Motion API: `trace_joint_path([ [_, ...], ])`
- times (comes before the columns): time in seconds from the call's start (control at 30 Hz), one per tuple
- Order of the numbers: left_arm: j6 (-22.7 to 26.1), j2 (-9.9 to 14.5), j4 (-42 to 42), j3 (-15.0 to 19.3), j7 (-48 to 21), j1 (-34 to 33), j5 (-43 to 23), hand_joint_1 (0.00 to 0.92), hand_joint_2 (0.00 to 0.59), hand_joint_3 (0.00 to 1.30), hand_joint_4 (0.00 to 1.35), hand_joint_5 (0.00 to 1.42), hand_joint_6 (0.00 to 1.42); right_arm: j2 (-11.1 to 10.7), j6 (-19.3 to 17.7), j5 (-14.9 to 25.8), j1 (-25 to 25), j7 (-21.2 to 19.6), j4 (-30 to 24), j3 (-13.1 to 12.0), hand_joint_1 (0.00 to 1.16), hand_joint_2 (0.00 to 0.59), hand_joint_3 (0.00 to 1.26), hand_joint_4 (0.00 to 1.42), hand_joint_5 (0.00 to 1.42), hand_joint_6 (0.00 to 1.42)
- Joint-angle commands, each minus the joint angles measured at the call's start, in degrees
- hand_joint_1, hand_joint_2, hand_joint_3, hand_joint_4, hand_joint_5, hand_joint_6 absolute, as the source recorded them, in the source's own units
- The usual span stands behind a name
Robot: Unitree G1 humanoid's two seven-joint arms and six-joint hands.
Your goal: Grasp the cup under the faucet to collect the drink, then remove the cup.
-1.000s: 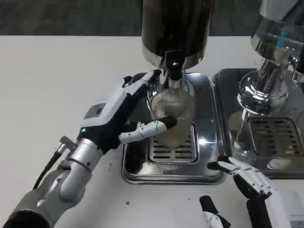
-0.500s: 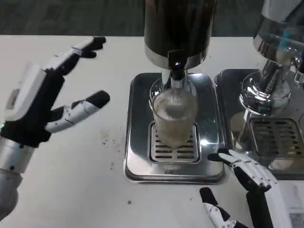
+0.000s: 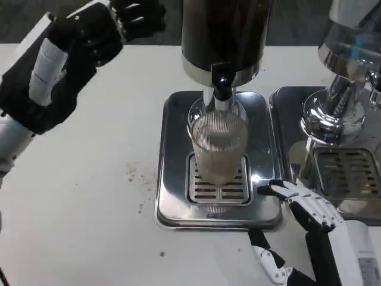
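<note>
A ribbed clear cup [image 3: 218,146] stands on a metal drip tray [image 3: 172,179] under the faucet [image 3: 221,89], at picture centre. The left robot hand [image 3: 71,53], at ten o'clock, is raised, grasping nothing; it is released. The right robot hand [image 3: 300,232], at five o'clock, is released above the white surface [image 3: 89,179].

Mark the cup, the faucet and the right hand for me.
cup [image 3: 218,149]: head view, on its ribbed clear side wall.
faucet [image 3: 221,89]: head view, on the black spout above the cup.
right hand [image 3: 312,210]: head view, on its white back.
</note>
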Motion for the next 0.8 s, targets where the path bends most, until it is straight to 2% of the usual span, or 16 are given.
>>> trace_joint_path([
  [0.03, 8.40, -2.97, 0.92, 2.18, -4.76, -3.05, -0.99, 0.000, 0.089, 0.17, 0.17, 0.22, 0.14, 0.25, -0.44, 0.82, -0.05, -0.48, 0.39, 0.03, 0.46, 0.364, 0.38, 0.27, 0.25, 0.25],
  [0.17, 12.24, -5.47, 2.73, 3.22, -7.01, -5.48, 1.17, 0.000, 0.089, 0.15, 0.16, 0.21, 0.14, 0.70, -0.50, 1.37, 0.18, -0.91, 0.88, -0.03, 0.47, 0.364, 0.38, 0.27, 0.25, 0.25],
  [0.3, 13.93, -8.22, 5.23, 3.13, -8.54, -7.59, 3.98, 0.000, 0.085, 0.14, 0.13, 0.19, 0.13, 1.07, -0.50, 1.42, 0.14, -1.38, 1.33, -0.01, 0.47, 0.364, 0.38, 0.26, 0.25, 0.25],
  [0.6, 12.71, -12.98, 10.82, 2.30, -10.37, -10.59, 11.52, 0.000, 0.085, 0.12, 0.07, 0.14, 0.08, 1.93, -0.50, 1.67, 0.19, -2.45, 2.10, 0.07, 0.47, 0.364, 0.38, 0.26, 0.25, 0.25],
  [0.8, 11.39, -14.66, 15.00, 1.94, -11.71, -12.35, 15.63, 0.000, 0.085, 0.12, 0.07, 0.13, 0.08, 2.36, -0.46, 1.55, 0.41, -3.17, 2.40, 0.36, 0.47, 0.368, 0.39, 0.26, 0.25, 0.25],
])
